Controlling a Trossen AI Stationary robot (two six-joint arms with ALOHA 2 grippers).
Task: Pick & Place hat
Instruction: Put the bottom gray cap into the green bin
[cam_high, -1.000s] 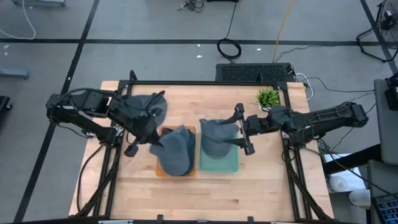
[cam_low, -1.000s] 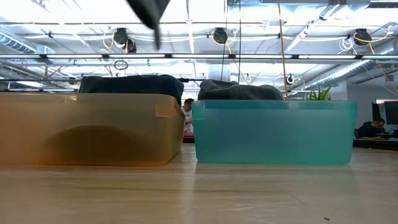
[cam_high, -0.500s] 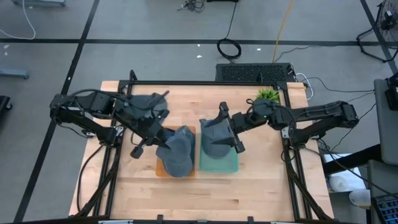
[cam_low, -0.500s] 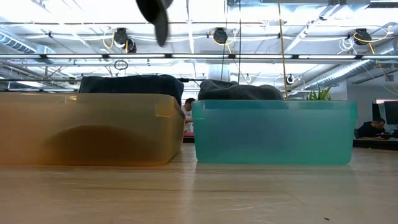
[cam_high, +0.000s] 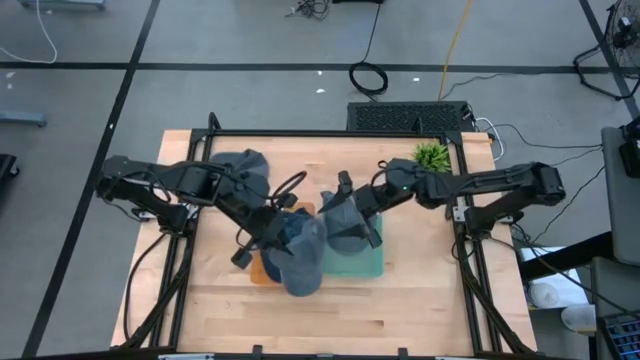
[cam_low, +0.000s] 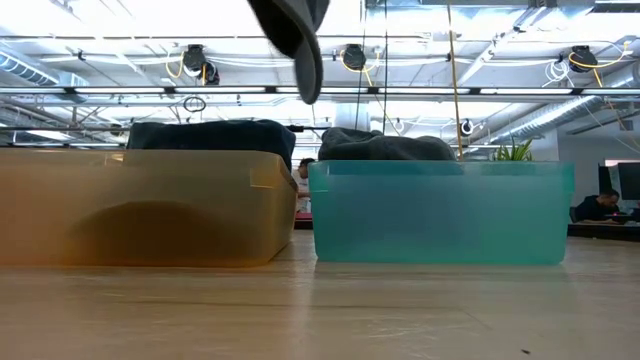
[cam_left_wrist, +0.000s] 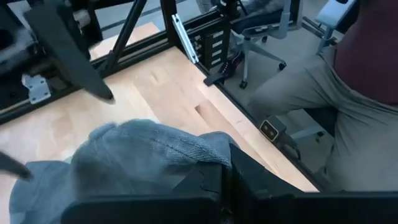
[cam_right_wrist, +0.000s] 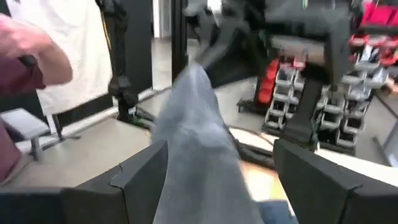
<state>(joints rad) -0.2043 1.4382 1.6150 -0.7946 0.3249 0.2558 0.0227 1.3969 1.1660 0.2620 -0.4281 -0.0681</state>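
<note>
Holding: left gripper, fingers pinching a grey hat at frame centre.
Right gripper: fingers spread over the teal bin.

The hat is matt grey woven cloth with a stiff brim. The bins, orange and teal, are translucent smooth plastic. The table is pale wood.

The orange bin is mostly covered from above by the lifted grey hat. In the low view that hat is cut off at the top edge. The right wrist view is blurred; the red shapes behind are possibly shelving.
</note>
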